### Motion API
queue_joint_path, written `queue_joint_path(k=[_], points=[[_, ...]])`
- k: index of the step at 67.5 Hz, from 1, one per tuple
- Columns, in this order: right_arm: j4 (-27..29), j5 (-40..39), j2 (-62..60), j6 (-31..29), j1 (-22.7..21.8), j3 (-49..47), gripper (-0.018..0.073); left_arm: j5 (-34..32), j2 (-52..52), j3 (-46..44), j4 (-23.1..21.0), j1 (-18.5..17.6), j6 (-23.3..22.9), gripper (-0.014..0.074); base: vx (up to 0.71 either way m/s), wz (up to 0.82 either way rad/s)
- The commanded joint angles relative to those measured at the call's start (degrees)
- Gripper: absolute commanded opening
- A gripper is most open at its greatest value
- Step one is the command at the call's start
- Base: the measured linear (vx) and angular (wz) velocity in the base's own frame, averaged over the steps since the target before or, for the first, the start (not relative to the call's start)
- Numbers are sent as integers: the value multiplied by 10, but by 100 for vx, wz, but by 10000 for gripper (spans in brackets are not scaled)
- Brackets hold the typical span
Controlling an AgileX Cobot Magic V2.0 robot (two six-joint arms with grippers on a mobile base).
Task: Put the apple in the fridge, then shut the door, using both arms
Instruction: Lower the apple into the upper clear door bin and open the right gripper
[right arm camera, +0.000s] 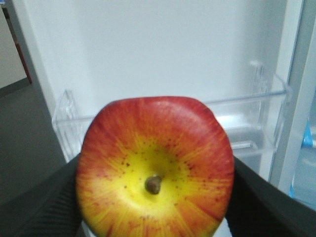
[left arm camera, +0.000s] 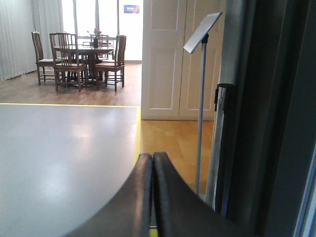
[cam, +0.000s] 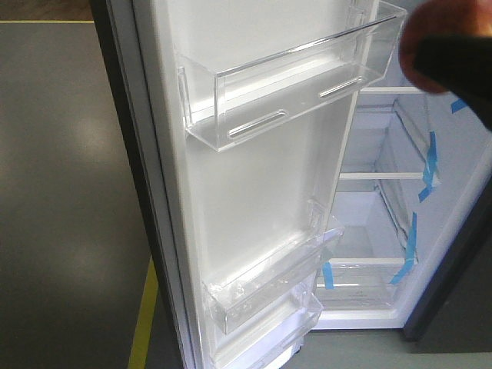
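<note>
The right gripper (right arm camera: 155, 206) is clamped on the apple (right arm camera: 155, 168), one black finger (right arm camera: 42, 210) on each side of its widest part, and the stem dimple faces the wrist camera. The apple hangs in the air in front of the white inner side of the open door (cam: 254, 177), near a clear bin (right arm camera: 249, 123); it is not yet inside the fridge (cam: 377, 231). I judge the apple to be firm, rather light, and smooth enough to slip. It can bruise under hard pressure, so a moderate hold across the middle, as now, seems best. Because it is round, it may roll on a shelf (cam: 380, 175) when released. The left gripper (left arm camera: 152, 163) has its jaws pressed together with nothing between them, beside a dark grey panel, probably the door's outside.
</note>
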Motion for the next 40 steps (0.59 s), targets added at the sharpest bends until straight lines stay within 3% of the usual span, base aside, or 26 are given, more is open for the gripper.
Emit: queue_joint_path(k=[1, 10, 30, 40], points=[[-14, -72, 49, -9, -1, -66, 204, -43, -9, 14, -1, 1, -8, -6, 0, 0], [-36, -31, 125, -8, -1, -157, 206, -43, -9, 14, -1, 1, -8, -6, 0, 0], [-105, 182, 289, -3, -3, -402, 212, -43, -9, 14, -1, 1, -8, -6, 0, 0], [-132, 224, 350, -3, -3, -484, 218, -43, -9, 14, -1, 1, -8, -6, 0, 0]])
